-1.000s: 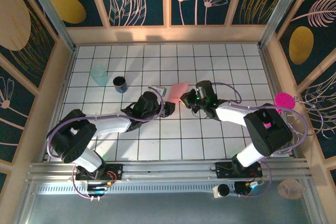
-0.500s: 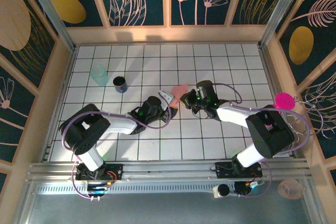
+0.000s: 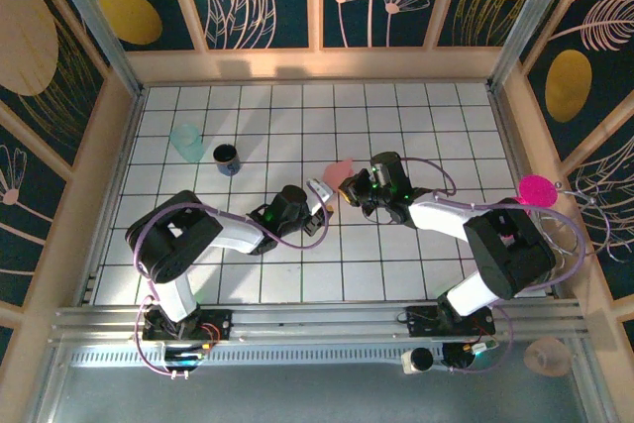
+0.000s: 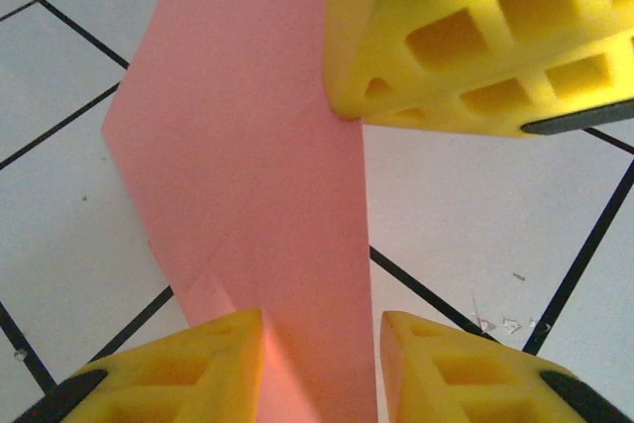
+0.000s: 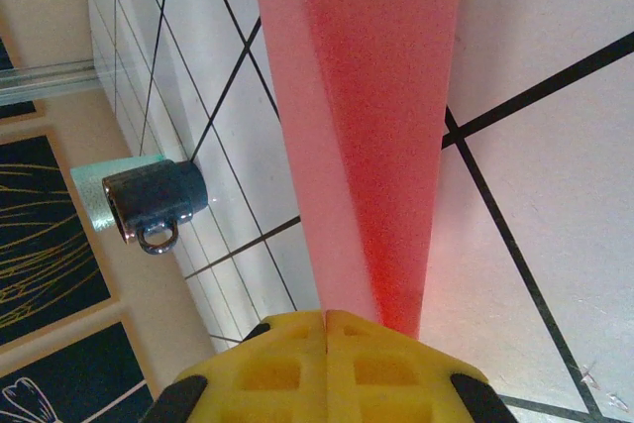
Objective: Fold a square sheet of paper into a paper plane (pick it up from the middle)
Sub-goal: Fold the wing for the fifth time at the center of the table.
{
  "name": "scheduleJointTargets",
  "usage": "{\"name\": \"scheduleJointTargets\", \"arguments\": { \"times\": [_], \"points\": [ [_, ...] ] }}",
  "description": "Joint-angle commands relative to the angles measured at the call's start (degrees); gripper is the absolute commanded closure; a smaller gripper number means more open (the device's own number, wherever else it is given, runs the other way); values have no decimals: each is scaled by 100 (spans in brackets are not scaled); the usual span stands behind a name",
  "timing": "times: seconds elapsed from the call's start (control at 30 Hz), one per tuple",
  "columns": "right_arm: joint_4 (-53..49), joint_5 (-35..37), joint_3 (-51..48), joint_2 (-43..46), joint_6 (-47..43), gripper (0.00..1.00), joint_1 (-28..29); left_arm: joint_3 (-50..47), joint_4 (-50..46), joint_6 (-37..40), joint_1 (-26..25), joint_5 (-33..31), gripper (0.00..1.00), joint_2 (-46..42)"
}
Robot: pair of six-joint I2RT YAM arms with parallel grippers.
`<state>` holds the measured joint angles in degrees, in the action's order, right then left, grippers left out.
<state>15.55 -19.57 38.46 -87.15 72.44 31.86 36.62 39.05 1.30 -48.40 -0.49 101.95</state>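
left gripper (image 4: 322, 329): jaws half apart; straddling folded pink sheet (image 4: 248, 146), no clamp | right gripper (image 5: 327, 319): fingers pressed together; pinching same sheet | table (image 3: 416, 116) centre

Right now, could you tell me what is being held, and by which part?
The right gripper is shut on the paper, at its side edge. The left gripper straddles one end, jaws apart, not gripping.

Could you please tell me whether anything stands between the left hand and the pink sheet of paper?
Nothing visible does. The square sheet of paper runs straight into the gap between the fingers of the left hand. The right hand is shut on the sheet's side edge, partway along, rather than in between.
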Motion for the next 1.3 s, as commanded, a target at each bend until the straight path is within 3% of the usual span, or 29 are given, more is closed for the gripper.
{"name": "scheduleJointTargets", "arguments": {
  "times": [0.0, 0.37, 0.6, 0.73, 0.97, 1.27],
  "points": [
    [-61, -63, 8, -69, 77, 100, -16, -29, 269, 129, -46, 94, 66, 15],
    [-114, -125, 13, -67, 79, 100, -17, -59, 323, 94, -46, 48, 79, 81],
    [-422, 92, 30, 186, -296, 63, -247, -88, 340, 27, -46, 123, 88, 132],
    [-916, 493, 65, 504, -776, 52, -396, -124, 384, -85, -41, 237, 91, 134],
    [-1222, 758, -86, 741, -1292, 49, -687, -103, 384, -516, -46, 463, 96, 149],
    [-1003, 925, -386, 946, -1880, 46, -718, 8, 217, -1864, -38, 800, 100, 270]
  ]
}}
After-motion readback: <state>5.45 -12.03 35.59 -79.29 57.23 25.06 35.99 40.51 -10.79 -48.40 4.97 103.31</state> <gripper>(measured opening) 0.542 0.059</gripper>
